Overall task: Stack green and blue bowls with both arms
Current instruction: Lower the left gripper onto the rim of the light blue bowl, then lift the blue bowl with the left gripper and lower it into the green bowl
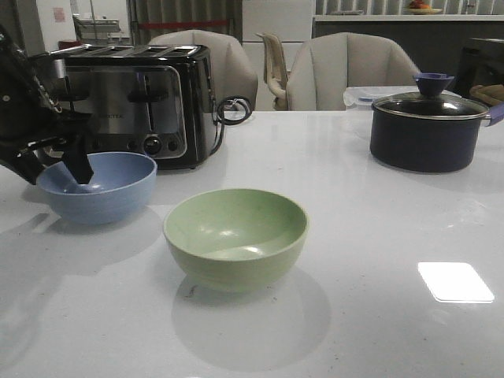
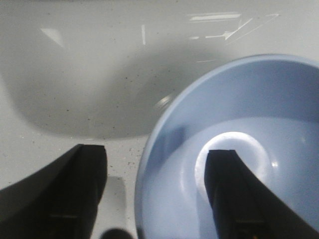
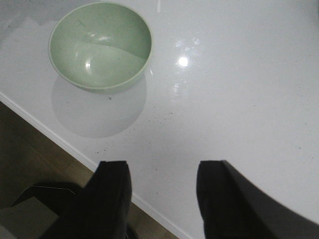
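Note:
The dusty blue bowl [image 1: 110, 197] stands upright at the left of the white table. My left gripper [image 1: 53, 169] is open and straddles its far-left rim, one finger inside the bowl and the other outside it. The left wrist view shows the same: the blue bowl [image 2: 249, 99] has one black finger over its bottom, and the left gripper [image 2: 155, 152] spans the rim without pinching it. The pale green bowl [image 1: 236, 236] sits upright and alone in the middle. My right gripper [image 3: 162, 167] is open and empty, apart from the green bowl [image 3: 99, 45]. It is out of the front view.
A chrome toaster [image 1: 142, 102] stands close behind the blue bowl. A dark lidded pot [image 1: 429, 130] sits at the back right, with a plastic container [image 1: 366, 96] behind it. The table's front edge [image 3: 75, 149] runs just below the right gripper.

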You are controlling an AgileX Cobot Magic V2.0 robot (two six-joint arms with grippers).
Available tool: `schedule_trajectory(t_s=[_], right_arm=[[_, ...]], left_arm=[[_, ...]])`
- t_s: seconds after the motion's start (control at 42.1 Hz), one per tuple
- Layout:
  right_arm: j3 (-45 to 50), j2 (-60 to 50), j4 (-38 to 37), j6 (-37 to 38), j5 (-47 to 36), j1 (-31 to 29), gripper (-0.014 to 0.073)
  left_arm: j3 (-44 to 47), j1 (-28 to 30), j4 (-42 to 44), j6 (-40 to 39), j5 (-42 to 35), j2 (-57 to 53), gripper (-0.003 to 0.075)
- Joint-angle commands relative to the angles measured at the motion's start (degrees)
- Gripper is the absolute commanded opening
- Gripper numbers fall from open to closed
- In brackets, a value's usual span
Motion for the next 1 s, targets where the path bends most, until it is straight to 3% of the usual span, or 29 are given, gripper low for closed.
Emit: schedule_trajectory(t_s=[0.0,0.166,0.285,0.642,0.808,0.975], right_arm=[[-1.54,-0.15,-0.44,-0.52,-3.46,-0.26,0.0432],[-1.54,-0.15,-0.44,-0.52,-3.40,-0.26,0.0432],[-1.54,-0.15,-0.44,-0.52,-3.34,-0.26,0.0432],[-1.54,-0.15,-0.44,-0.52,-3.34,-0.26,0.0432],[-1.54,-0.15,-0.44,-0.52,-3.34,-0.26,0.0432],[-1.54,-0.15,-0.44,-0.52,-3.34,-0.26,0.0432]], left_arm=[[-1.99,-0.21,1.08,-0.02,-1.45,-3.00,0.0358],[-1.99,-0.21,2.79,-0.02,0.46,-3.00,0.0176],[-1.99,-0.08,3.19,-0.02,2.16,-3.19,0.0094],[-3.97,-1.43,3.38,1.01,9.79,-11.70,0.0098],[-3.97,-5.97,3.16,1.86,11.38,-18.03,0.0098],[-3.97,-14.04,1.86,2.66,14.81,-20.14,0.0098]])
